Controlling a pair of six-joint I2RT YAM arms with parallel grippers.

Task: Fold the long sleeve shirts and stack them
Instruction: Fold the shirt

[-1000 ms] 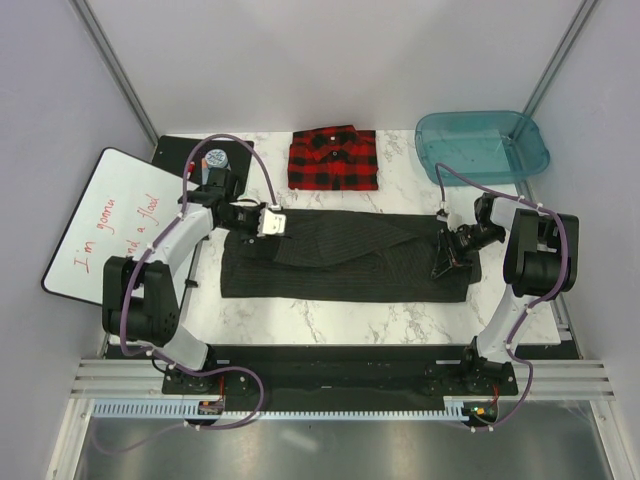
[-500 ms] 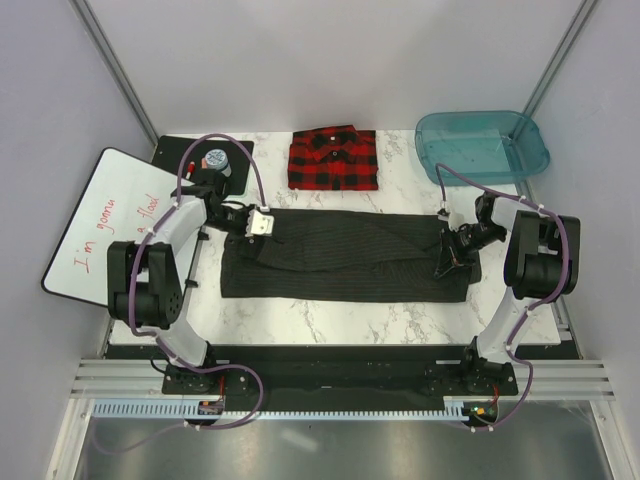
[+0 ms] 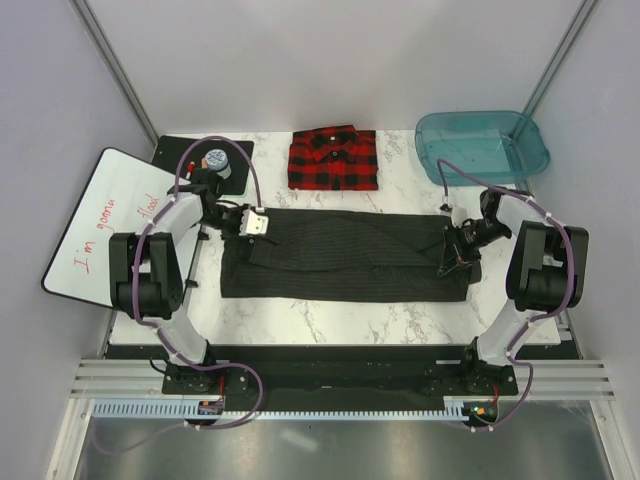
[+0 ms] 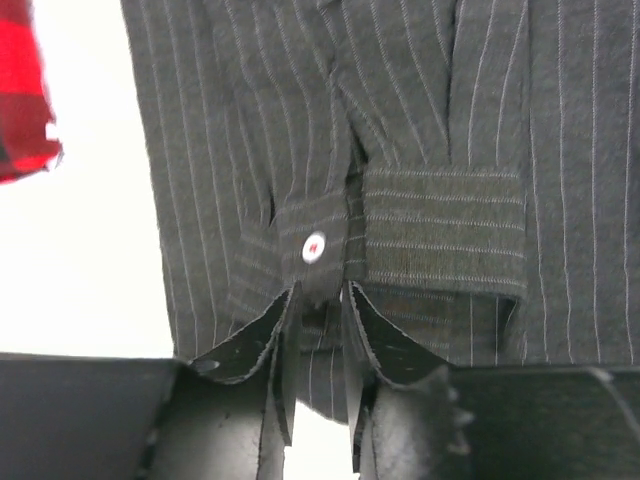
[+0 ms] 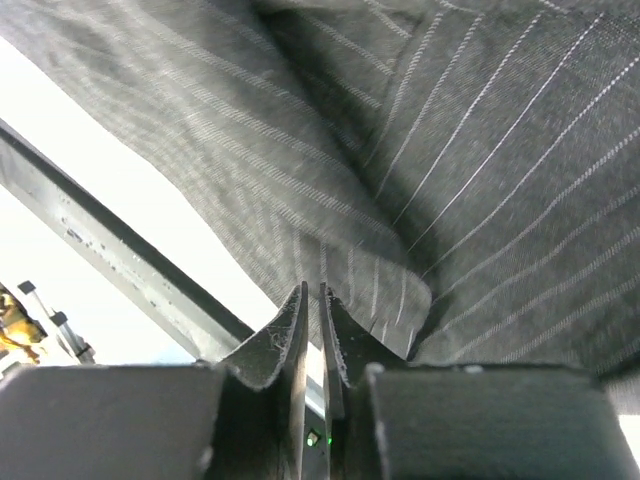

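Observation:
The dark pinstriped long sleeve shirt (image 3: 350,262) lies as a long flat band across the middle of the table. The red-and-black plaid shirt (image 3: 333,158) sits folded behind it; a corner of the plaid shirt (image 4: 22,95) shows in the left wrist view. My left gripper (image 3: 252,238) hovers over the band's left end. Its jaws stand a little open (image 4: 320,297) right at the sleeve cuff (image 4: 314,246) with a white button, which rests on the shirt. My right gripper (image 3: 453,254) is at the right end, nearly shut just above the shirt's edge (image 5: 350,270).
A teal plastic tub (image 3: 482,146) stands at the back right. A whiteboard (image 3: 105,220) leans off the left edge, with a small can (image 3: 216,159) on a black pad behind it. A dark rail (image 5: 110,250) runs along the table's front edge.
My left gripper carried the sleeve leftward, laid its cuff flat on the shirt's left end and parted its jaws. My right gripper rose slightly and closed further.

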